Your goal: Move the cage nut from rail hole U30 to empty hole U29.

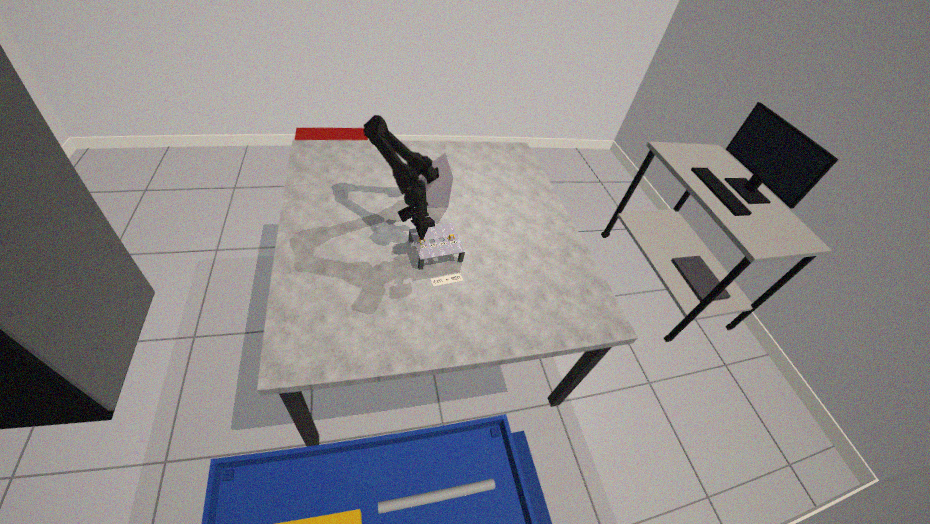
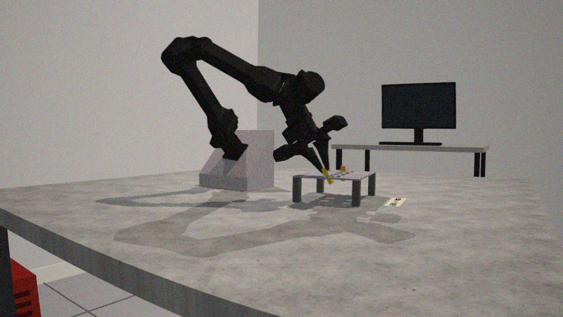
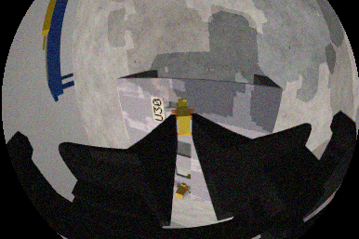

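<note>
The cage nut [image 2: 327,175] [image 3: 184,126] at U30 is yellow. In the exterior view it leans, with part above and part below the rail plate [image 1: 442,252] [image 2: 364,175] [image 3: 134,125]. My gripper [image 1: 422,237] [image 2: 325,168] [image 3: 183,119] is shut on this nut, at the plate's U30 end beside the label U30 [image 3: 158,109]. The other nut [image 1: 451,237] [image 2: 342,168] [image 3: 181,191] stands farther along the row. Empty holes show between the two nuts in the wrist view. The spring wings under the plate cannot be made out.
The plate stands on dark legs [image 2: 356,193] on the table [image 1: 521,298] [image 2: 249,268]. A small printed card [image 1: 447,279] [image 2: 395,201] lies near it. The arm's sloped base block [image 1: 441,182] [image 2: 259,160] is behind. A blue tray [image 1: 329,463] is beyond the table edge.
</note>
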Tool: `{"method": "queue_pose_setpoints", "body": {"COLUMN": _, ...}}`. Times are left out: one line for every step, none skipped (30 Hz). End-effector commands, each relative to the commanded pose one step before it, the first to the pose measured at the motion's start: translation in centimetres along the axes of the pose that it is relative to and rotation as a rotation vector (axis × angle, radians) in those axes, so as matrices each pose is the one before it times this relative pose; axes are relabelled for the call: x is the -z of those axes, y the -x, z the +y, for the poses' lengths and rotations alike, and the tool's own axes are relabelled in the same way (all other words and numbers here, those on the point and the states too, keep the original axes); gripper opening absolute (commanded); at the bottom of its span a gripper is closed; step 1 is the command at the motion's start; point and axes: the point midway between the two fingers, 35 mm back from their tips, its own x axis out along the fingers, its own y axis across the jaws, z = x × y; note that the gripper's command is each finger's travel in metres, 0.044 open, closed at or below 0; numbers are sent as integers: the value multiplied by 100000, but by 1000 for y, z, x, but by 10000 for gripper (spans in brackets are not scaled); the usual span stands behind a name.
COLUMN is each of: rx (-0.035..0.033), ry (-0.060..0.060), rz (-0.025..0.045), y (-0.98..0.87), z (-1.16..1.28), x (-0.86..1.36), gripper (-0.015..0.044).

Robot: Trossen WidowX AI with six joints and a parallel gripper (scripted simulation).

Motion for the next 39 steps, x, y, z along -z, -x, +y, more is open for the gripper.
{"method": "queue_pose_setpoints", "body": {"rx": -576, "ry": 567, "rz": 540, "y": -28, "z": -54, "x": 130, "gripper": 29}}
{"method": "queue_pose_setpoints", "body": {"rx": -148, "ry": 3, "rz": 1, "y": -7, "z": 4, "x": 11, "gripper": 29}}
{"method": "queue_pose_setpoints", "body": {"rx": -153, "ry": 3, "rz": 1, "y": -7, "z": 4, "x": 12, "gripper": 29}}
{"method": "queue_pose_setpoints", "body": {"rx": -37, "ry": 1, "rz": 1, "y": -1, "z": 1, "x": 3, "gripper": 29}}
{"method": "queue_pose_setpoints", "body": {"rx": -34, "ry": 1, "rz": 1, "y": -2, "z": 3, "x": 3, "gripper": 29}}
{"method": "queue_pose_setpoints", "body": {"rx": -73, "ry": 2, "rz": 2, "y": -4, "z": 7, "x": 6, "gripper": 29}}
{"method": "queue_pose_setpoints", "body": {"rx": -83, "ry": 3, "rz": 2, "y": -5, "z": 8, "x": 7, "gripper": 29}}
{"method": "queue_pose_setpoints", "body": {"rx": -103, "ry": 3, "rz": 3, "y": -6, "z": 9, "x": 8, "gripper": 29}}
{"method": "queue_pose_setpoints", "body": {"rx": -96, "ry": 3, "rz": 2, "y": -5, "z": 9, "x": 8, "gripper": 29}}
{"method": "queue_pose_setpoints", "body": {"rx": -36, "ry": 1, "rz": 1, "y": -2, "z": 3, "x": 3, "gripper": 29}}
{"method": "queue_pose_setpoints", "body": {"rx": 0, "ry": 0, "rz": 0, "y": 0, "z": 0, "x": 0, "gripper": 29}}
{"method": "queue_pose_setpoints", "body": {"rx": 0, "ry": 0, "rz": 0, "y": 0, "z": 0, "x": 0, "gripper": 29}}
{"method": "queue_pose_setpoints", "body": {"rx": 0, "ry": 0, "rz": 0, "y": 0, "z": 0, "x": 0, "gripper": 29}}
{"method": "queue_pose_setpoints", "body": {"rx": 0, "ry": 0, "rz": 0, "y": 0, "z": 0, "x": 0, "gripper": 29}}
{"method": "queue_pose_setpoints", "body": {"rx": 0, "ry": 0, "rz": 0, "y": 0, "z": 0, "x": 0, "gripper": 29}}
{"method": "queue_pose_setpoints", "body": {"rx": 0, "ry": 0, "rz": 0, "y": 2, "z": 6, "x": -5, "gripper": 29}}
{"method": "queue_pose_setpoints", "body": {"rx": 0, "ry": 0, "rz": 0, "y": 4, "z": 12, "x": -10, "gripper": 29}}
{"method": "queue_pose_setpoints", "body": {"rx": 0, "ry": 0, "rz": 0, "y": 4, "z": 12, "x": -10, "gripper": 29}}
{"method": "queue_pose_setpoints", "body": {"rx": 0, "ry": 0, "rz": 0, "y": 5, "z": 14, "x": -13, "gripper": 29}}
{"method": "queue_pose_setpoints", "body": {"rx": -1, "ry": 0, "rz": 0, "y": 6, "z": 19, "x": -17, "gripper": 29}}
{"method": "queue_pose_setpoints", "body": {"rx": -1, "ry": 0, "rz": 0, "y": 6, "z": 18, "x": -16, "gripper": 29}}
{"method": "queue_pose_setpoints", "body": {"rx": 0, "ry": 0, "rz": 0, "y": 2, "z": 6, "x": -6, "gripper": 29}}
{"method": "queue_pose_setpoints", "body": {"rx": 27, "ry": -1, "rz": 1, "y": 0, "z": 1, "x": 0, "gripper": 29}}
{"method": "queue_pose_setpoints", "body": {"rx": 27, "ry": -1, "rz": 2, "y": 0, "z": 2, "x": 0, "gripper": 29}}
{"method": "queue_pose_setpoints", "body": {"rx": 26, "ry": 0, "rz": 2, "y": 0, "z": 2, "x": 0, "gripper": 29}}
{"method": "queue_pose_setpoints", "body": {"rx": 25, "ry": 0, "rz": 1, "y": 0, "z": 2, "x": 0, "gripper": 29}}
{"method": "queue_pose_setpoints", "body": {"rx": 29, "ry": 0, "rz": 1, "y": 0, "z": 2, "x": 0, "gripper": 29}}
{"method": "queue_pose_setpoints", "body": {"rx": 34, "ry": -1, "rz": 1, "y": 0, "z": 2, "x": 0, "gripper": 29}}
{"method": "queue_pose_setpoints", "body": {"rx": 64, "ry": -1, "rz": 2, "y": 0, "z": 4, "x": 0, "gripper": 29}}
{"method": "queue_pose_setpoints", "body": {"rx": 95, "ry": -2, "rz": 3, "y": -1, "z": 5, "x": 0, "gripper": 29}}
{"method": "queue_pose_setpoints", "body": {"rx": 118, "ry": -2, "rz": 4, "y": -1, "z": 7, "x": 1, "gripper": 29}}
{"method": "queue_pose_setpoints", "body": {"rx": 143, "ry": -2, "rz": 4, "y": -1, "z": 9, "x": 1, "gripper": 29}}
{"method": "queue_pose_setpoints", "body": {"rx": 169, "ry": -3, "rz": 4, "y": -1, "z": 11, "x": 1, "gripper": 29}}
{"method": "queue_pose_setpoints", "body": {"rx": 188, "ry": -3, "rz": 4, "y": -1, "z": 12, "x": 1, "gripper": 29}}
{"method": "queue_pose_setpoints", "body": {"rx": 195, "ry": -3, "rz": 4, "y": -1, "z": 12, "x": 1, "gripper": 29}}
{"method": "queue_pose_setpoints", "body": {"rx": 197, "ry": -2, "rz": 3, "y": -1, "z": 12, "x": 1, "gripper": 29}}
{"method": "queue_pose_setpoints", "body": {"rx": 30, "ry": -1, "rz": 1, "y": -1, "z": 3, "x": 0, "gripper": 29}}
{"method": "queue_pose_setpoints", "body": {"rx": 29, "ry": -1, "rz": 1, "y": 0, "z": 3, "x": 0, "gripper": 29}}
{"method": "queue_pose_setpoints", "body": {"rx": 28, "ry": -1, "rz": 0, "y": 0, "z": 3, "x": 0, "gripper": 29}}
